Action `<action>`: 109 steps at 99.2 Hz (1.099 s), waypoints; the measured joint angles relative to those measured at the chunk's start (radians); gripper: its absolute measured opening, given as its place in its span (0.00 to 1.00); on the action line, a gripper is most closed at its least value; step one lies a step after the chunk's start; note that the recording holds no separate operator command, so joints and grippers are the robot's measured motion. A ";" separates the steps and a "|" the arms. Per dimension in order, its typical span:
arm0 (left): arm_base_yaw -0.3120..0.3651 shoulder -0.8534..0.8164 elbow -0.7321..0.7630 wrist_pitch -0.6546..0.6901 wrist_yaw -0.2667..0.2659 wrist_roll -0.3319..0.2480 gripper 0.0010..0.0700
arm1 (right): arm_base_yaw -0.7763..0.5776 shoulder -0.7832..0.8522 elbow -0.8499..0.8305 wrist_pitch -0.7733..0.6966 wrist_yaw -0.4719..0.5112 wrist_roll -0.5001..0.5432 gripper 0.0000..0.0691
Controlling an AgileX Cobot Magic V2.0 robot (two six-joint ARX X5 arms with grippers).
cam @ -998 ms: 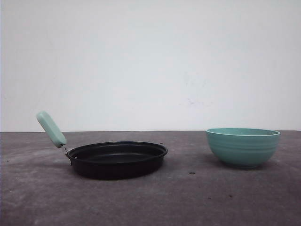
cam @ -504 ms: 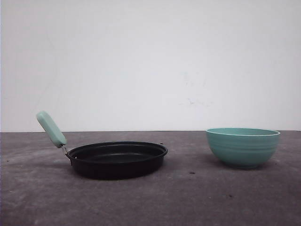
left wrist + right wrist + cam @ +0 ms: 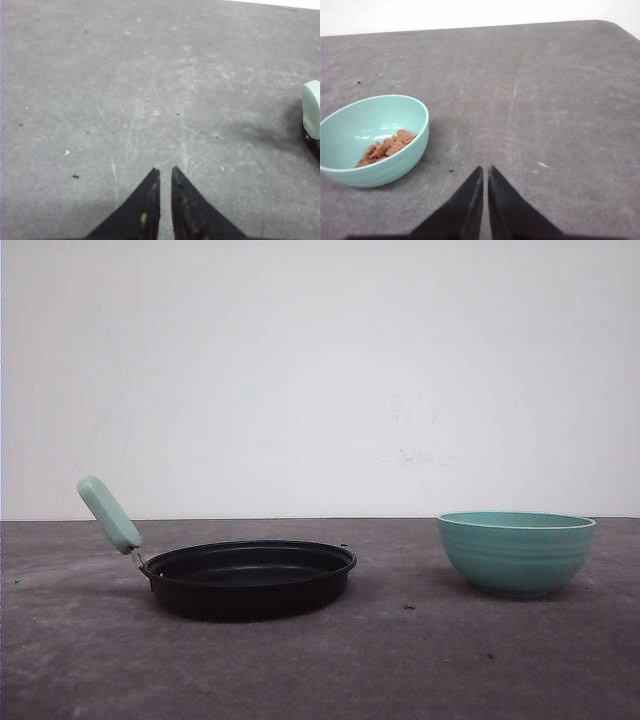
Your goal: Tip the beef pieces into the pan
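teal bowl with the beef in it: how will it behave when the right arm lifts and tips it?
The bowl looks rigid and glossy, so its rim may slip between thin fingers. Its rounded wall and narrower base suggest it could rock if nudged. The beef pieces are a small loose heap, so they should slide out together once tilted.

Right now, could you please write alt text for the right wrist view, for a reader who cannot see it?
A teal bowl holding a small heap of reddish-brown beef pieces sits on a grey table. The right gripper, its black fingers nearly together and holding nothing, points at bare table beside the bowl, not touching it.
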 joint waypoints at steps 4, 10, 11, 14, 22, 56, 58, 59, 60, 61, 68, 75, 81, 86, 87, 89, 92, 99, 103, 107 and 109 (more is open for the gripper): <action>0.000 0.000 0.000 0.000 0.000 0.000 0.01 | 0.000 0.000 0.000 0.000 0.000 0.000 0.02; 0.000 0.000 0.000 0.000 0.000 0.000 0.01 | 0.000 0.000 0.000 0.000 0.000 0.000 0.02; 0.000 0.000 0.000 0.000 0.000 0.000 0.01 | 0.000 0.000 0.000 0.000 0.000 0.000 0.02; 0.000 0.000 0.000 0.000 0.000 0.000 0.01 | 0.000 0.000 0.000 0.000 0.000 0.000 0.02; 0.000 0.000 0.000 0.000 0.000 0.000 0.01 | 0.000 0.000 0.000 0.000 0.000 0.000 0.02; 0.000 0.000 0.000 0.000 0.000 0.000 0.01 | 0.000 0.000 0.000 0.000 0.000 0.000 0.02; 0.000 0.000 0.000 0.000 0.000 0.000 0.01 | 0.000 0.000 0.000 0.000 0.000 0.000 0.02; 0.000 0.000 0.000 0.000 0.000 0.000 0.01 | 0.000 0.000 0.000 0.000 0.000 0.000 0.02; 0.000 0.000 0.000 0.000 0.000 0.000 0.01 | 0.000 0.000 0.000 0.000 0.000 0.000 0.02; 0.000 0.000 0.000 0.000 0.000 0.000 0.01 | 0.000 0.000 0.000 0.000 0.000 0.000 0.02; 0.000 0.000 0.000 0.000 0.000 0.000 0.01 | 0.000 0.000 0.000 0.000 0.000 0.000 0.02; 0.000 0.000 0.000 0.000 0.000 0.000 0.01 | 0.000 0.000 0.000 0.000 0.000 0.000 0.02; 0.000 0.000 0.000 0.000 0.000 0.000 0.01 | 0.000 0.000 0.000 0.000 0.000 0.000 0.02; 0.000 0.000 0.000 0.000 0.000 -0.001 0.01 | 0.000 0.000 0.000 0.003 0.000 0.000 0.02; 0.000 0.000 0.000 0.000 0.000 -0.002 0.01 | 0.000 0.000 0.000 0.005 0.000 0.000 0.02; 0.000 0.000 0.000 0.001 0.000 -0.006 0.01 | 0.000 0.000 0.000 0.011 0.000 0.000 0.02; 0.000 0.000 0.000 0.003 0.000 -0.016 0.01 | 0.000 0.000 0.000 0.023 0.000 0.000 0.02; 0.000 0.000 -0.004 0.019 0.001 -0.068 0.01 | 0.000 0.000 0.000 0.050 0.000 0.000 0.02; 0.000 0.000 -0.005 0.025 0.001 -0.112 0.01 | 0.000 0.000 0.000 0.056 0.000 0.000 0.02; 0.000 0.000 -0.005 0.026 0.001 -0.161 0.01 | 0.000 0.000 0.000 0.057 0.000 0.000 0.02; 0.000 0.000 -0.005 0.026 0.001 -0.186 0.01 | 0.000 0.000 0.000 0.056 0.001 0.000 0.02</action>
